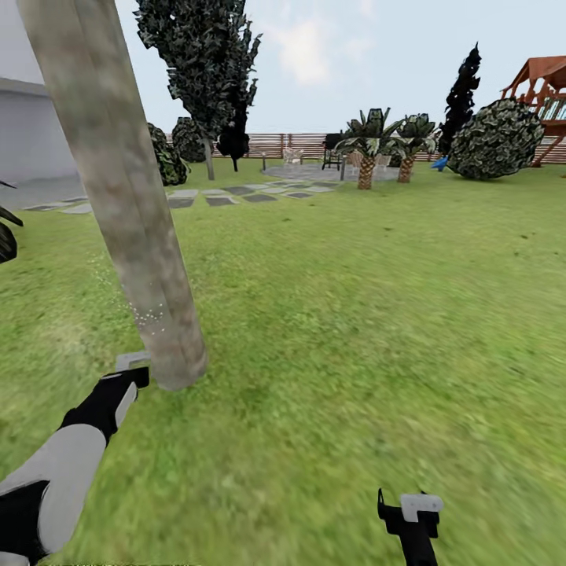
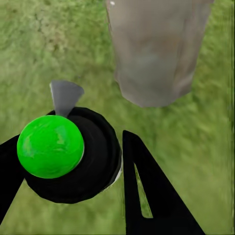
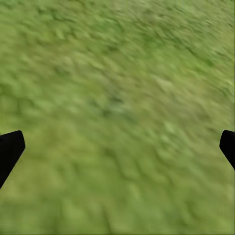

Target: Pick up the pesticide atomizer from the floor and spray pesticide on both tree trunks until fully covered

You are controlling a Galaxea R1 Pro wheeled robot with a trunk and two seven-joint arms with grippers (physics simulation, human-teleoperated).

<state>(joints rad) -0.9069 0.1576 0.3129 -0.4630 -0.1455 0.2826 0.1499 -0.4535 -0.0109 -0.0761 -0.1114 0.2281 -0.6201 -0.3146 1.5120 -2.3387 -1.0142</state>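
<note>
Nearest to us, our right gripper (image 1: 409,503) hangs low over bare lawn (image 1: 354,330), well apart from the tree trunk (image 1: 130,212); in its wrist view the two finger tips sit at opposite edges with only grass between them, so its jaws stand wide apart and hold nothing.

Closer to the trunk, our left gripper (image 2: 73,161) is clamped on the pesticide atomizer (image 2: 68,154), a black body with a green ball top and a grey nozzle (image 2: 64,95). From the head view it sits just beside the foot of the trunk, the nozzle turned toward the bark.

A scatter of pale pesticide (image 1: 149,314) specks shows low on the trunk and in the air just beside it. Above that patch the bark looks bare, so we judge the coverage only begun.

To do this step well, we should keep the nozzle aimed squarely at the trunk, raise the aim slowly upward from the speckled patch, and work round the sides. We should keep the grip firm and the nozzle off the bark.

Far behind the trunk stands another tall tree (image 1: 206,79) near the wooden fence (image 1: 275,144).
</note>
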